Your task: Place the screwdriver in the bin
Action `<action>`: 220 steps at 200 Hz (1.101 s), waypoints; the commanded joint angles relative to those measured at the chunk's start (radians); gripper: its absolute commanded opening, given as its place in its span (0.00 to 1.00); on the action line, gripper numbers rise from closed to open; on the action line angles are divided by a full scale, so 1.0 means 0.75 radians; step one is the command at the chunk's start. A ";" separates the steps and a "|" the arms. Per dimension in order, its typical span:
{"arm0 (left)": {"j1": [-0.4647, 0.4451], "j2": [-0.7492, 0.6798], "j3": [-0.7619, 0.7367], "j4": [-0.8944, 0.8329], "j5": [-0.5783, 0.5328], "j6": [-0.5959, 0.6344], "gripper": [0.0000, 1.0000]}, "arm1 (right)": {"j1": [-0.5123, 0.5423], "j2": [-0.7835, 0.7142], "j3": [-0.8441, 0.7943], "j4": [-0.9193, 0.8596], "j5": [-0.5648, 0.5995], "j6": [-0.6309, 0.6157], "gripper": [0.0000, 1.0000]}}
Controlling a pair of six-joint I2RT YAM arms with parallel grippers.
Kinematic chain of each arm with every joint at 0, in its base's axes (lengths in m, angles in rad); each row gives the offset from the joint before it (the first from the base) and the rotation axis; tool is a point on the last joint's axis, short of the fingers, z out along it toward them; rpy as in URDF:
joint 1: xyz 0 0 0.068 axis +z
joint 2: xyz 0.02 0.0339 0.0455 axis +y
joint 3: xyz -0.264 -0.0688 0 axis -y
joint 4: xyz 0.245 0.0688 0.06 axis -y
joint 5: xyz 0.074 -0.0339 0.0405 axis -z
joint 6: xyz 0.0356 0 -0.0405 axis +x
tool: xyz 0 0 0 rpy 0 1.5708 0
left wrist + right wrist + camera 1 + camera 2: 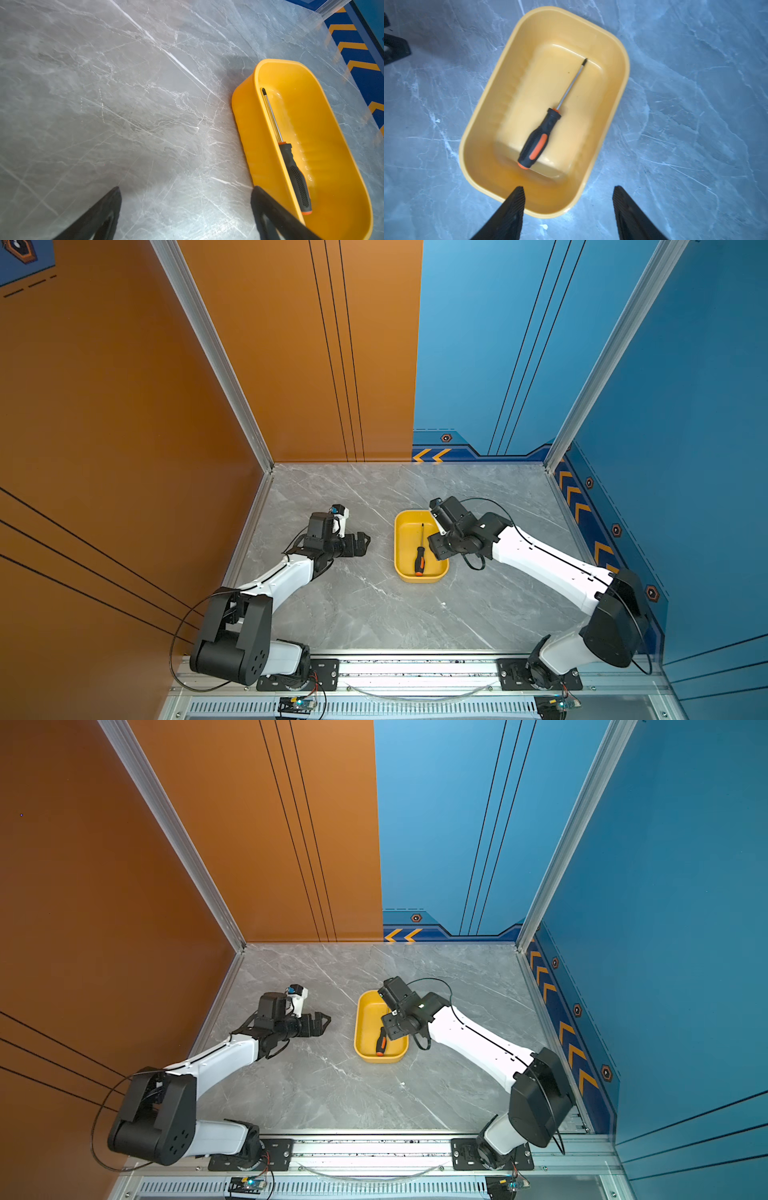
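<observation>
The screwdriver (550,120) is not in any jaws. The right gripper (568,188) hangs over the right side of the bin (481,124). Its two black fingers stand apart with nothing between them, so it is open and empty.

Just under it, the screwdriver lies flat on the floor of the bin. Its thin tip points to the far end and its orange butt points to the near end. All of it is inside the yellow walls, and no part sticks out over the rim. So the job looks done to me.

The bin sits on the gray table (695,104), a bit right of the middle.

The left gripper (187,188) is out to the left of the bin and does not touch it. Its fingers are spread too and hold nothing.

I think the screwdriver is light, hard and stiff, so it will not bend or squash. The metal shaft looks smooth and thin and would likely slip out of a grip. The round handle may roll if bumped. The black handle has a bumpy part, and it is the fattest part too. That looks like the best place to grab it, across the handle, if it ever needs picking up.
</observation>
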 commanded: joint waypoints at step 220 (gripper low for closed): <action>0.047 -0.199 -0.353 0.662 -0.652 0.457 0.98 | -0.857 -0.235 -1.189 1.898 0.034 -0.165 0.68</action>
